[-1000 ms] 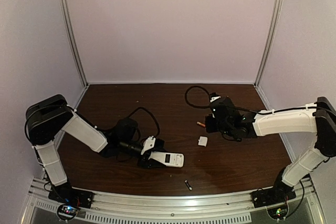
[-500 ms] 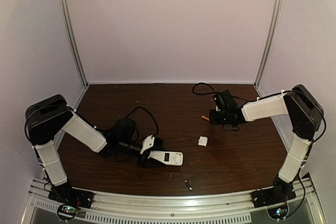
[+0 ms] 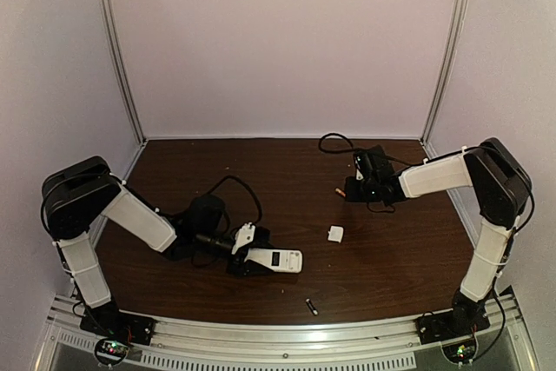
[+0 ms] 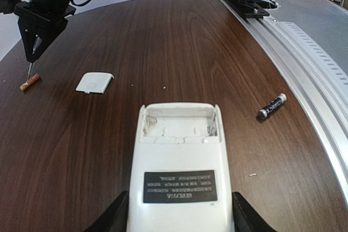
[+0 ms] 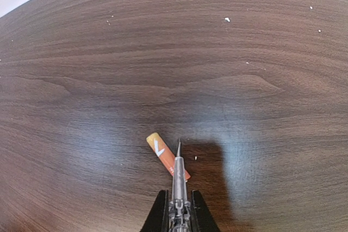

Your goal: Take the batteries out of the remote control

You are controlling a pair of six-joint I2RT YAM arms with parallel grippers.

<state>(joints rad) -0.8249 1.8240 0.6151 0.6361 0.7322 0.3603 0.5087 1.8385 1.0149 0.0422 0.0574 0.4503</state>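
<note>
Lying near table edge (image 3: 373, 315) — dark battery (image 3: 311, 306)

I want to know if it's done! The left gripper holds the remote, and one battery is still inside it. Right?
No. The left gripper holds the remote, but the left wrist view shows its compartment empty: the orange battery and the dark battery both lie out on the table.

Near end of remote (image 4: 180, 161) cut off by bottom edge; button face hidden underneath. Handle of screwdriver (image 5: 178, 182) out of frame; shaft covered part of orange battery (image 5: 161, 151).
</note>
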